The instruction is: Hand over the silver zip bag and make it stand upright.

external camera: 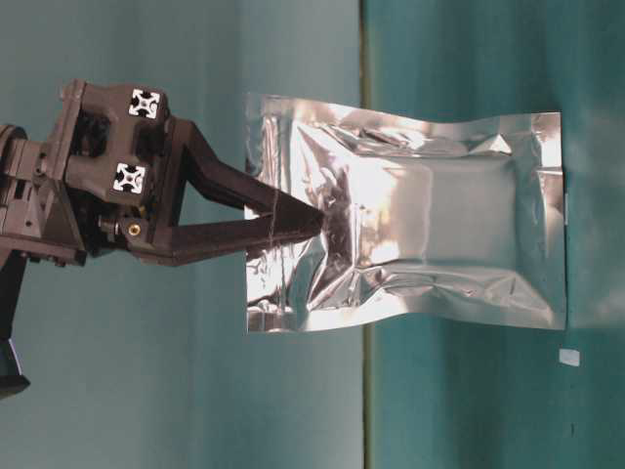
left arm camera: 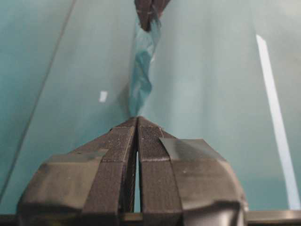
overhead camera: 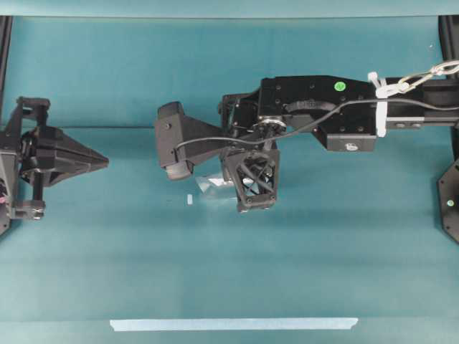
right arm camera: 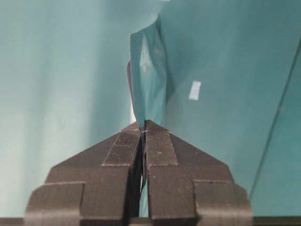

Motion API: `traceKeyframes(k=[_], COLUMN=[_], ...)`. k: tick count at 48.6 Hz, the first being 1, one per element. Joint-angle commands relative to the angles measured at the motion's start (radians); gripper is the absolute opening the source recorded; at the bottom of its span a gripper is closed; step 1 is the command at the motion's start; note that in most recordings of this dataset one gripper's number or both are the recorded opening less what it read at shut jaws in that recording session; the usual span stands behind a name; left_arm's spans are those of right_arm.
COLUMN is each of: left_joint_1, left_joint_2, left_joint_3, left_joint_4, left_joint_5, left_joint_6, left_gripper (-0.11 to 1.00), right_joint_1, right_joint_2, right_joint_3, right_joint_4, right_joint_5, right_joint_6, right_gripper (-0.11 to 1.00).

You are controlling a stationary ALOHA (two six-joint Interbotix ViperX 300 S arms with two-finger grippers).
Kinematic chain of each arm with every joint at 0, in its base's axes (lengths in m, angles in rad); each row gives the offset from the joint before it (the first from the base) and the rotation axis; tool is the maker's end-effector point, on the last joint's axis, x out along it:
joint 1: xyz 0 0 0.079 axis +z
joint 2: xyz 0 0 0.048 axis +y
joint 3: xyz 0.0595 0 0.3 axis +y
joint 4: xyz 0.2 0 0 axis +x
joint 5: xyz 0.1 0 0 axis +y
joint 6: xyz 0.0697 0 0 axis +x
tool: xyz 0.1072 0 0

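Teal table cover (overhead camera: 143, 258), pale tape strip (overhead camera: 233, 324) along its near edge, small white scrap (overhead camera: 189, 200) mid-table

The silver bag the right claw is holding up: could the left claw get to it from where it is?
Probably yes. The silver zip bag hangs pinched in the right claw, and the left wrist view shows nothing between it and the shut left claw, which must open first.

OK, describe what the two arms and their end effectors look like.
Both arms are matte black. The right arm carries a white zip tie, a silver chain, a green dot and a thin dark cable. Each end effector, left and right, tapers into two wedge-shaped fingers with ribbed black pads; the left one's are patched with dark tape.
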Motion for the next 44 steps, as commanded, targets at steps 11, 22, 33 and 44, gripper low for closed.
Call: traceKeyframes(k=[11,22,33,44], left_joint_1=[0.002,0.006,0.006,0.006], left_joint_2=[0.02,0.055,0.187,0.387], left_joint_3=[0.017,0.02,0.009,-0.006], left_joint_4=[0.002,0.0,0.0,0.002], left_joint_5=[-0.075,-0.074,-0.091,-0.288], left_joint_6=[-0.038,-0.046,-0.044,-0.043], left_gripper=[0.0,0.4,0.96,0.97], right_joint_1=[0.005,0.006,0.009,0.011], right_joint_2=[-0.009,-0.009,-0.009,-0.009], right_joint_3=[-0.003,0.003,0.011,0.021], right_joint_4=[-0.002,-0.002,-0.002,-0.002], right_joint_5=[-0.011,-0.011,-0.018,-0.035], right_joint_6=[-0.011,-0.011,-0.005,0.0], right_gripper=[0.01,0.01,0.01,0.01])
